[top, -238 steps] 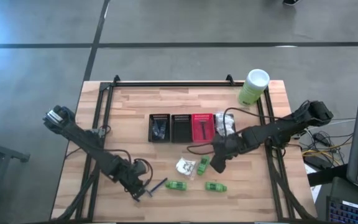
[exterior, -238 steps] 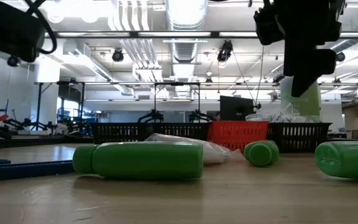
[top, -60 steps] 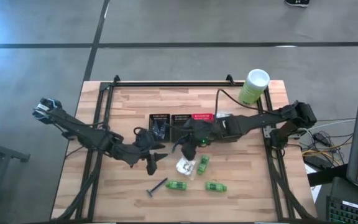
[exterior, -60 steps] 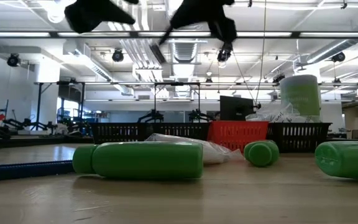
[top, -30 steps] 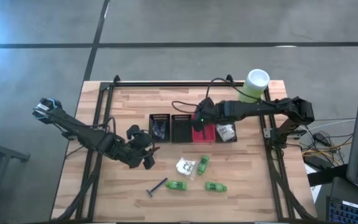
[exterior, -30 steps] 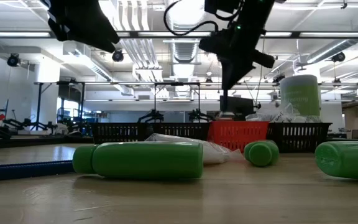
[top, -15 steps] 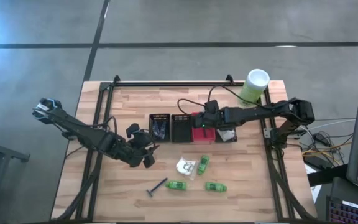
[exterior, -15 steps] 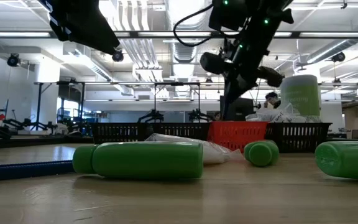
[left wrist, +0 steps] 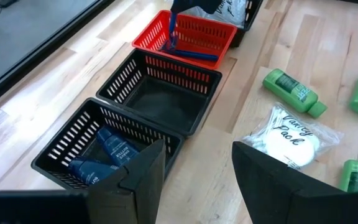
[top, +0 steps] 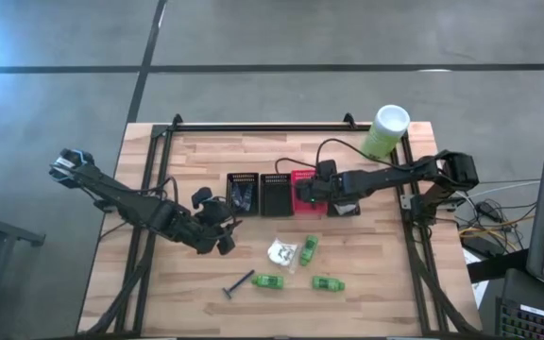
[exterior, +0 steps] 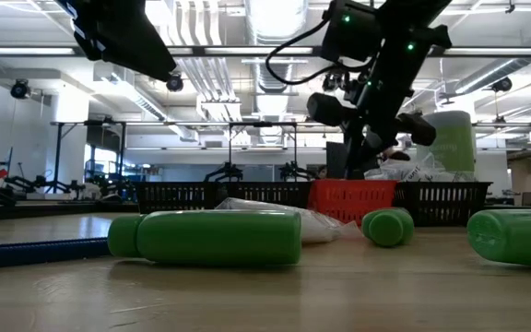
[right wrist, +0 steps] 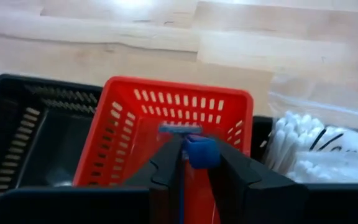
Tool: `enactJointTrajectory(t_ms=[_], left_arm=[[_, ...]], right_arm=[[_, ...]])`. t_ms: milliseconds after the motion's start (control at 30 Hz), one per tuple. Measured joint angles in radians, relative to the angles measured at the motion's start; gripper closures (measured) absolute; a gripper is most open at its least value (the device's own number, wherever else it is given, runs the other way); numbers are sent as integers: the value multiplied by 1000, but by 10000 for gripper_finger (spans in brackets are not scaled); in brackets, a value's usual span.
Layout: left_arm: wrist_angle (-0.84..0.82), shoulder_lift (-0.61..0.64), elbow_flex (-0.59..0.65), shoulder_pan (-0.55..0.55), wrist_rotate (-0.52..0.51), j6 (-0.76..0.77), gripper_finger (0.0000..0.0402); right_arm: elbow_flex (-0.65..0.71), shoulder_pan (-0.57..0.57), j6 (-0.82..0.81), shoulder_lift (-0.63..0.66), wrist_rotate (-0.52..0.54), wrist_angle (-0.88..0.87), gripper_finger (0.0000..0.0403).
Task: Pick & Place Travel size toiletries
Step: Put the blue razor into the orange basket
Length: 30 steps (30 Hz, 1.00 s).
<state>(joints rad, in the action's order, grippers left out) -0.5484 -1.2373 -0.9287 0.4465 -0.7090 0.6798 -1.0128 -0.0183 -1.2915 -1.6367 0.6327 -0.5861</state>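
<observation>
Right hand (right wrist: 191,163) clamped on blue razor (right wrist: 194,149) above red basket (right wrist: 166,134) (presumably for dropping in); left hand (left wrist: 194,171) apart, idle nearby.

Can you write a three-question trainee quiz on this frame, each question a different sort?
1. True or false: the right gripper holds a blue razor above the red basket.
2. How many green bottles lie loose on the table? A) one B) three C) five
3. Fill in: the left gripper is ___ and holds nothing.

Key: 1 true; 2 B; 3 open.
</observation>
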Motion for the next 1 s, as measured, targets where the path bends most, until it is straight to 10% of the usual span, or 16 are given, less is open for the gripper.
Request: enactJointTrajectory(t_ms=[1000], left_arm=[[-2,0,0,-1,82,12,209]], right_arm=[[-5,152,98,0,-163,-4,117]])
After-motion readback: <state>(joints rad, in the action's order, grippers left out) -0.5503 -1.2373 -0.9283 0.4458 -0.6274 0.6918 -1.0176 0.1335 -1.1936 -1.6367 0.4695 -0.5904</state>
